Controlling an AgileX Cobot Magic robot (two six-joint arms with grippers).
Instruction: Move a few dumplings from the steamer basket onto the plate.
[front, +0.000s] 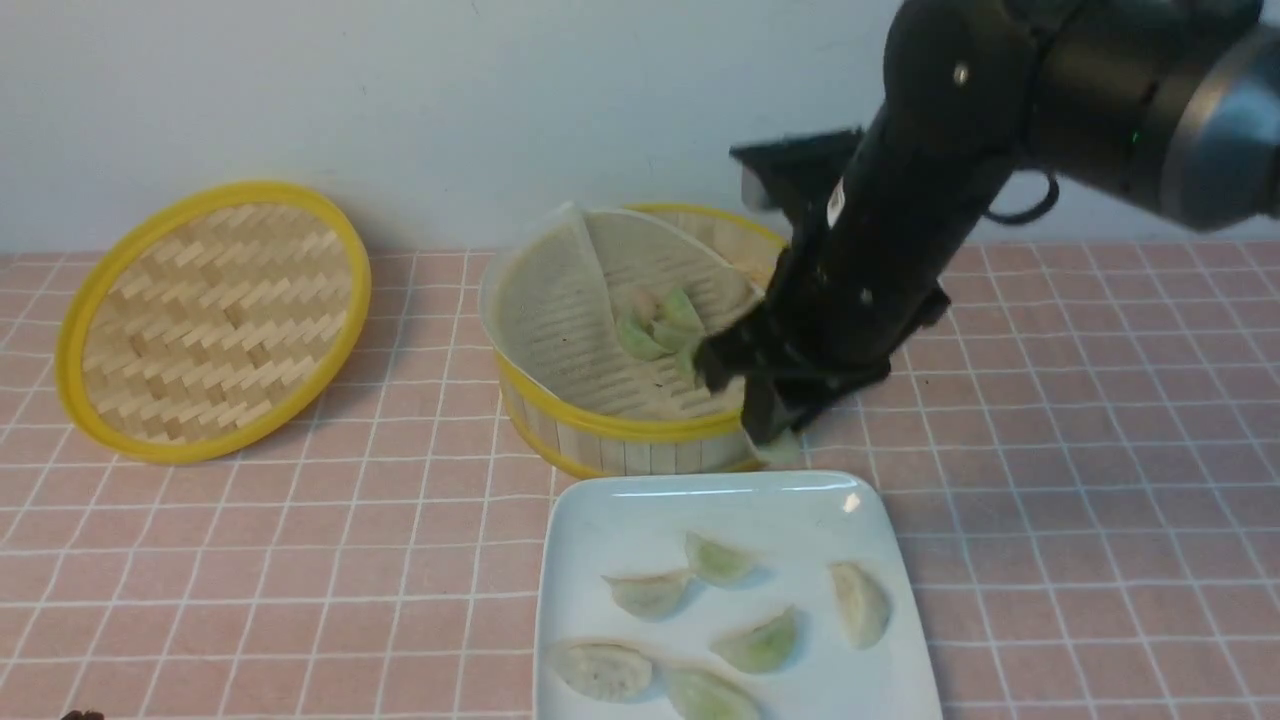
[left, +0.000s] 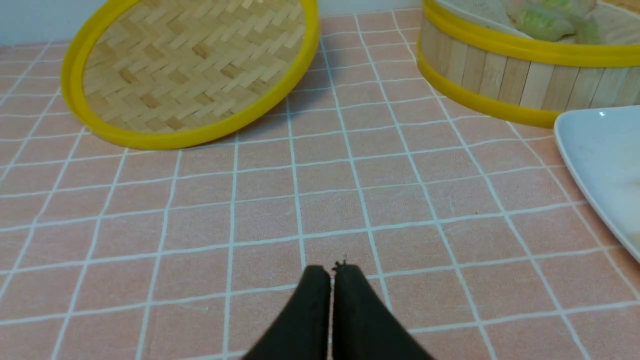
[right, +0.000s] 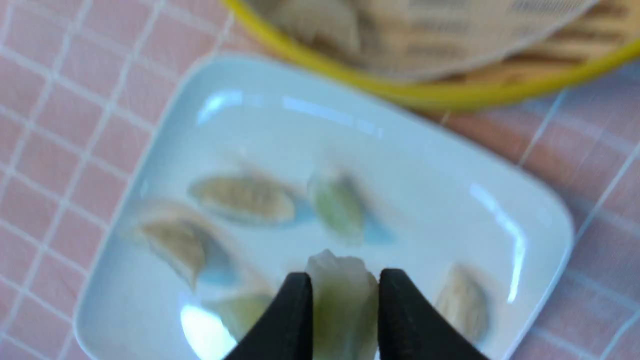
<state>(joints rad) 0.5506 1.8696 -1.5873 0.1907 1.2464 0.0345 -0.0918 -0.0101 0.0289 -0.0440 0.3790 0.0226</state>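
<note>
Behind everything, a plain pale wall (front: 450, 100), bluish-white and unmarked, meeting the worktop (front: 1100, 480) along a straight horizontal edge. Salmon-pink covering across the whole worktop, ruled into small squares by thin white lines (left: 300, 235), slightly matte and faintly speckled up close. Soft, even light; only faint, blurred shadows.

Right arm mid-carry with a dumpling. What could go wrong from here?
1. The right gripper pinches the dumpling at its tips only; it may slip.
2. It hangs near the plate's far edge, by the basket; an early release could miss.
3. Six dumplings crowd the plate; it may land on one.
</note>
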